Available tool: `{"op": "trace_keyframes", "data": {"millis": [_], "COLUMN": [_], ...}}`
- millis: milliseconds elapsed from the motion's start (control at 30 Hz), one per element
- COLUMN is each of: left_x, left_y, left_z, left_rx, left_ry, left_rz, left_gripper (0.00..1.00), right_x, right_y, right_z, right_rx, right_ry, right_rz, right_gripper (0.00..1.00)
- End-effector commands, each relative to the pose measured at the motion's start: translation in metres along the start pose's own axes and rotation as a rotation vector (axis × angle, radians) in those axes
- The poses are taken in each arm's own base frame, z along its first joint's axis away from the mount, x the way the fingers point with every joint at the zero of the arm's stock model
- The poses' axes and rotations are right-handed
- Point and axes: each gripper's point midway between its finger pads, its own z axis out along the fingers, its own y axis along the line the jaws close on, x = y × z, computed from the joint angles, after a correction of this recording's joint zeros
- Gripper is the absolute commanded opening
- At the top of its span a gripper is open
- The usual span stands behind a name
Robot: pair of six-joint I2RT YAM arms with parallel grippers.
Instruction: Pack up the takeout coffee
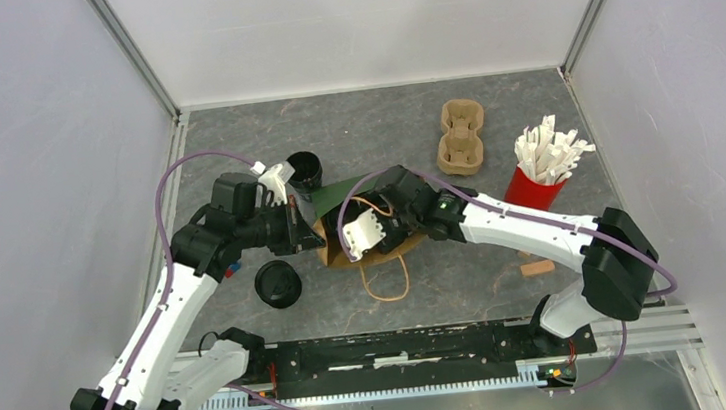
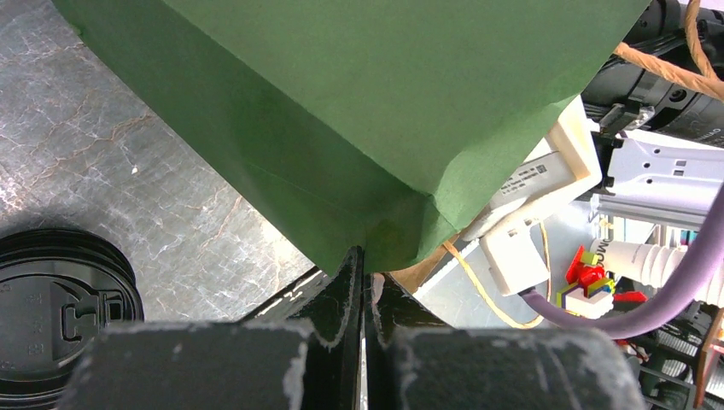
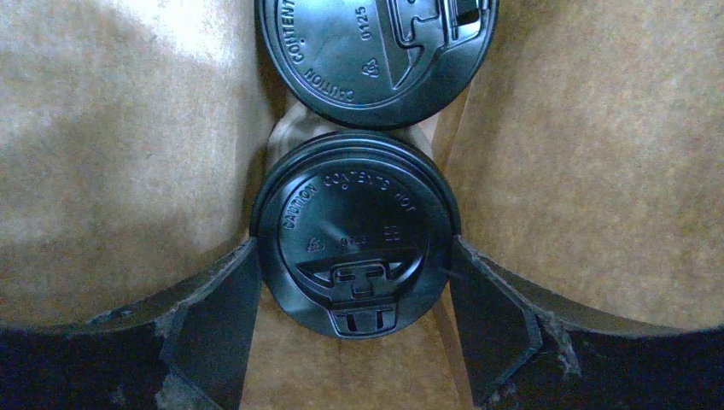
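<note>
- The left claw is pinched shut on an edge of the tall green paper bag. If that thin fold slips free, the bag's mouth could collapse onto the other arm.
- One small black disposable cup with a round black plastic lid stands on the grey counter near the bag (a second black cup is seen behind it). Either could be knocked over if the bag is dragged.
- Inside the bag, the right claw is spread wide around a third lidded cup, its lid touched on both sides. A fourth lidded cup lies just beyond. The gripped lid could be popped if it is pushed against that neighbour.
</note>
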Motion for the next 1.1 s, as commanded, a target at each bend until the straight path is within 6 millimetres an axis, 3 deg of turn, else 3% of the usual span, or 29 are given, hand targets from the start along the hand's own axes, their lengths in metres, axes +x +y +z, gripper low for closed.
{"op": "trace_keyframes", "data": {"millis": [0,1067], "left_x": [-0.008,-0.005], "left_y": [-0.014,-0.011], "left_z": [-0.006,-0.004], "left_rx": [0.045,0.042], "left_ry": [-0.02,-0.013], "left_rz": [0.029,0.019], "left_gripper": [0.02,0.02], "right_x": [-0.001,0.014], "right_y": [-0.008,-0.002], "right_z": [0.006,0.022], "right_rx": [0.017,0.019], "right_ry": [-0.011,0.017], "right_rz": [-0.019,0.012], "right_gripper": [0.78,0.8]}}
